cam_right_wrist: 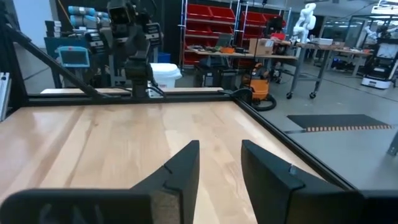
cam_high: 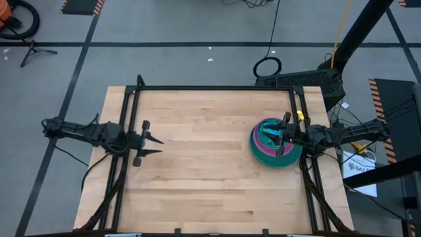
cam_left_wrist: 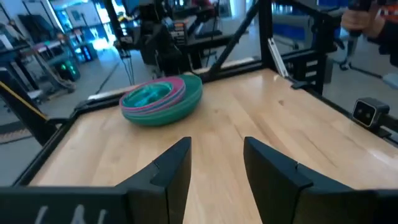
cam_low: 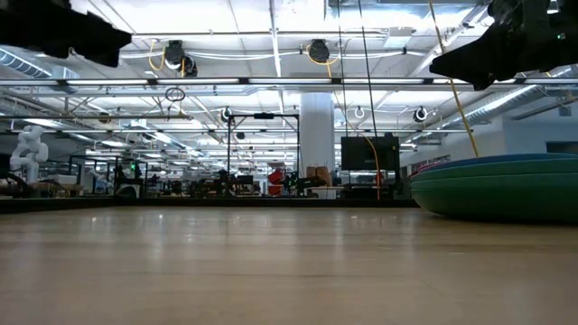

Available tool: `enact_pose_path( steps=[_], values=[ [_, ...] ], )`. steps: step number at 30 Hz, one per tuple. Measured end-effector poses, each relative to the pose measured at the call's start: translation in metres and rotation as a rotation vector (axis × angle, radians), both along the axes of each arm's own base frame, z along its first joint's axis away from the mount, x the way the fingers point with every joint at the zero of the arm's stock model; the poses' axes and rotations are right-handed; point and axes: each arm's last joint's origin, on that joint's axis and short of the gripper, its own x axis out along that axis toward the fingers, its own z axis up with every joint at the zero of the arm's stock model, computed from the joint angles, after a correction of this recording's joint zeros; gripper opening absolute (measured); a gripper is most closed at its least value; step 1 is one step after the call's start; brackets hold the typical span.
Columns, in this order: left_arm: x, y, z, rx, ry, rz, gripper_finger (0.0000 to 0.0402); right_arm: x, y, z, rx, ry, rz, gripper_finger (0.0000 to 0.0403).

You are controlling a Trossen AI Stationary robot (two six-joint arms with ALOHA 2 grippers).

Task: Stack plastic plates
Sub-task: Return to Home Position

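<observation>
From above, the stack of plates (cam_high: 270, 158) sits on the desk (cam_high: 197, 191) at the 3 o'clock side, close to the edge. It shows a wide teal plate at the bottom, magenta and pink rims inside it, and a cyan plate in the middle. The right hand (cam_high: 266, 136) reaches in from 3 o'clock and hangs over the middle of the stack. The left hand (cam_high: 160, 145) is at the 9 o'clock side, well apart from the plates, pointing toward 3 o'clock with its two fingers parted and nothing between them.

From desk height, the stack rests flat on the wood at 3 o'clock, its green and teal rims one above the other. Dark arm parts show at the upper corners, the one at 1 o'clock clear of the plates.

From the left wrist, the left hand's fingers (cam_left_wrist: 169, 167) stand partly open and empty over bare wood, and the nested stack lies ahead near the far edge.

From the right wrist, the right hand's fingers (cam_right_wrist: 180, 165) are parted with only wood showing in the gap, and they grip nothing. The left arm (cam_right_wrist: 134, 43) stands across the desk.
</observation>
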Motion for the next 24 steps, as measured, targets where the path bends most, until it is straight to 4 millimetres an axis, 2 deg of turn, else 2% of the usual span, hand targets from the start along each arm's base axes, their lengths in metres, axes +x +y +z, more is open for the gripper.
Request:
enact_pose_path(
  steps=[4, 10, 12, 16, 24],
  values=[
    [-0.013, 0.002, -0.011, -0.008, -0.07, -0.001, 0.0154, 0.0, 0.0, -0.003, -0.006, -0.009, 0.003, 0.0114],
    [-0.024, 0.005, -0.026, -0.022, -0.156, 0.006, 0.0154, -0.003, 0.0, -0.02, -0.024, -0.069, 0.012, 0.0114],
    [-0.022, 0.005, -0.033, -0.036, -0.149, 0.015, 0.0154, -0.004, 0.0, -0.026, -0.022, -0.093, 0.041, 0.0114],
    [-0.016, 0.004, -0.053, -0.089, -0.104, 0.024, 0.0154, -0.006, 0.001, -0.017, -0.02, -0.207, 0.083, 0.0114],
    [-0.013, 0.005, -0.056, -0.05, -0.14, 0.034, 0.0154, -0.006, 0.0, -0.021, -0.086, -0.145, 0.044, 0.0114]
  ],
)
